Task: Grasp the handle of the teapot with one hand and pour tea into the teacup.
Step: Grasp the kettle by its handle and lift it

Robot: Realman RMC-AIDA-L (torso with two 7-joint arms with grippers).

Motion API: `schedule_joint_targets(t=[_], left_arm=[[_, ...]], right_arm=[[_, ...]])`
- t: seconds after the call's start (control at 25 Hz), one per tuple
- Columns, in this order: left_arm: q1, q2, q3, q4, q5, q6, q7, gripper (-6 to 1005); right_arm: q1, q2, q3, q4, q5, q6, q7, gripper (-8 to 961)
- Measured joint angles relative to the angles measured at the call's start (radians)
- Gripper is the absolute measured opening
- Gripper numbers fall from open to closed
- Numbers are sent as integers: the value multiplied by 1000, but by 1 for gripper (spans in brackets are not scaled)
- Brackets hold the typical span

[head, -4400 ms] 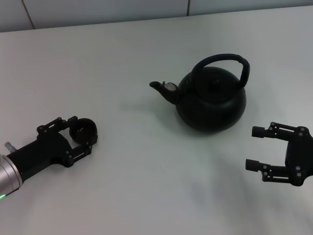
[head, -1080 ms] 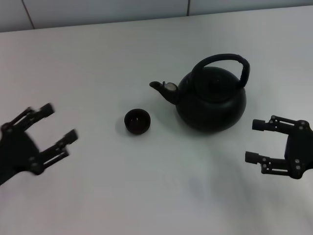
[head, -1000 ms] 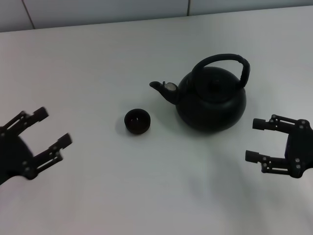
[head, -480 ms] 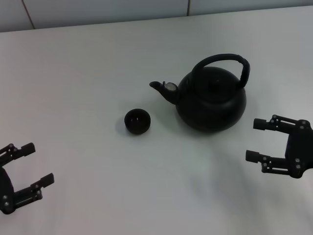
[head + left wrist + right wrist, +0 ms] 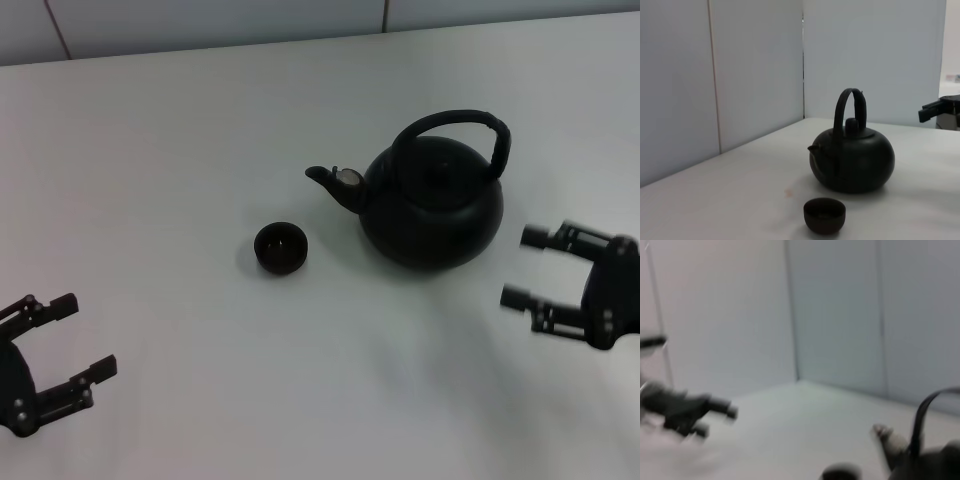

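Black things: one teapot [image 5: 432,205], one teacup [image 5: 280,247], two open-fingered grippers.

White table [image 5: 180,130], pale panelled wall [image 5: 755,75].

overhead head view, low wrist views

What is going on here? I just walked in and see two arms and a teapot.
Nothing is being held right now. The teapot stands upright on the white table, its spout pointing at the small teacup set apart beside it. The right gripper hovers open next to the pot, on the side away from the spout, not touching the handle. The left gripper sits open near the table's front edge, well clear of the cup. No pouring yet.
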Motion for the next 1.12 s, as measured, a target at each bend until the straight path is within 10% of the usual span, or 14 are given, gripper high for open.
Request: schedule_joint_targets(t=[0.48, 1.12], left_arm=[[-20, -34, -25, 2, -4, -1, 2, 793], [-21, -51, -40, 9, -5, 4, -1, 793]], right_arm=[[-60, 7, 459, 711, 223, 226, -731, 772], [21, 1, 482, 780, 225, 364, -809, 771]])
